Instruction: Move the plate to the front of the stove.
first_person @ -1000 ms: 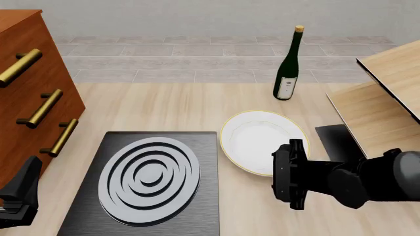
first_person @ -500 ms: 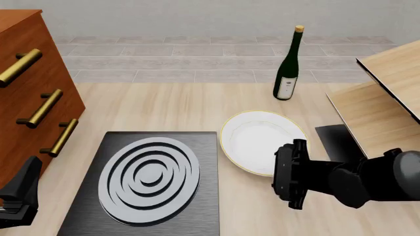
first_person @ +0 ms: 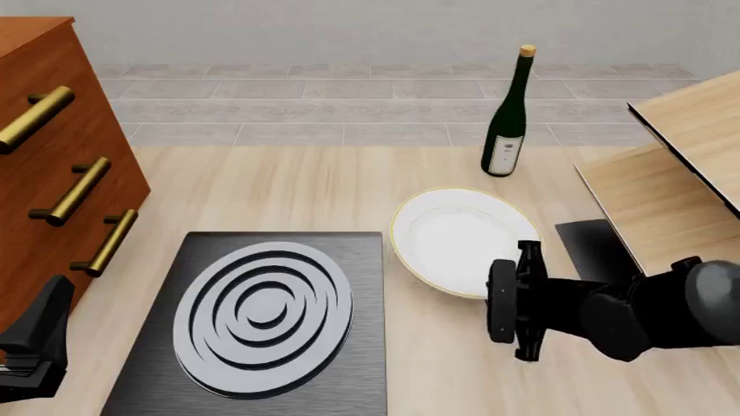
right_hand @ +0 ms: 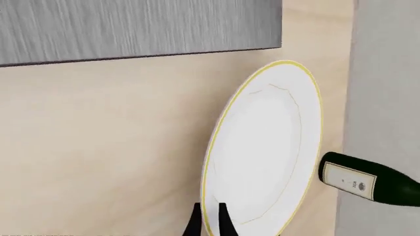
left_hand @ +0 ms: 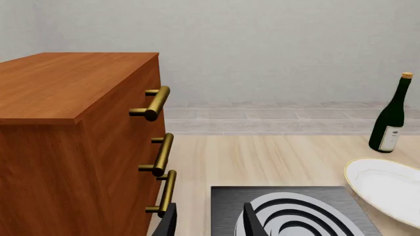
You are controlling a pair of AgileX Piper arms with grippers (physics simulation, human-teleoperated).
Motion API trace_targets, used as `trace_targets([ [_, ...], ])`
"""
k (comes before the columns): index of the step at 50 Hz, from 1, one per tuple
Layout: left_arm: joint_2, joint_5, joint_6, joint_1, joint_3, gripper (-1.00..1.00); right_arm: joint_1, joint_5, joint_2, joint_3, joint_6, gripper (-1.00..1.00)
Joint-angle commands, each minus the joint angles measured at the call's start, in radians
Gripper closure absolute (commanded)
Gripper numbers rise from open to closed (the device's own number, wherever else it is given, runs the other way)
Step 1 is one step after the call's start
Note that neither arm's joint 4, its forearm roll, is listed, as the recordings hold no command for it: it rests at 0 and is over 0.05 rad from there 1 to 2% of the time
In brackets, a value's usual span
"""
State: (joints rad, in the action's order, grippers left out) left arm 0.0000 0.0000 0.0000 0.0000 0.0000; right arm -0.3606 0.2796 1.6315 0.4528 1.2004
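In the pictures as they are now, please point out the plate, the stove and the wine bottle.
plate [first_person: 457, 238], front view, on its white centre.
stove [first_person: 360, 347], front view, on the bare black slab beside the rings.
wine bottle [first_person: 505, 130], front view, on its dark green body.

Brightness: all three views are bright and even, with no dark corner.
Light source: soft and from above, without a clear direction; no lamp is seen.
Shadows: very weak; the wine bottle gives only a small soft shade at its foot, and the plate has a thin dark line under its rim at 7 o'clock.
Glare: none on the plate; the stove shows a brushed grey shine, lighter toward its far edge.
Sharpness: clean render, no noise, no motion blur; edges are crisp in every view.
Distortion: slight wide-angle stretch on the drawer cabinet in the left wrist view.
Focus: everything is equally sharp, near and far.
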Motion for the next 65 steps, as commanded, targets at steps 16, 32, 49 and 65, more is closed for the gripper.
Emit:
trace_targets([
  [16,0.000,0.000,0.000,0.000,0.000,-1.00,-0.004,0.072,-0.010,-0.014,0.120,1.00],
  [32,0.000,0.000,0.000,0.000,0.000,-1.00,0.003,0.145,-0.040,-0.053,0.178,1.00],
  [49,0.000,0.000,0.000,0.000,0.000,-1.00,0.076,0.402,-0.026,-0.164,0.329,1.00],
  [65,0.000,0.000,0.000,0.000,0.000,-1.00,0.080,0.549,-0.036,-0.159,0.375,1.00],
])
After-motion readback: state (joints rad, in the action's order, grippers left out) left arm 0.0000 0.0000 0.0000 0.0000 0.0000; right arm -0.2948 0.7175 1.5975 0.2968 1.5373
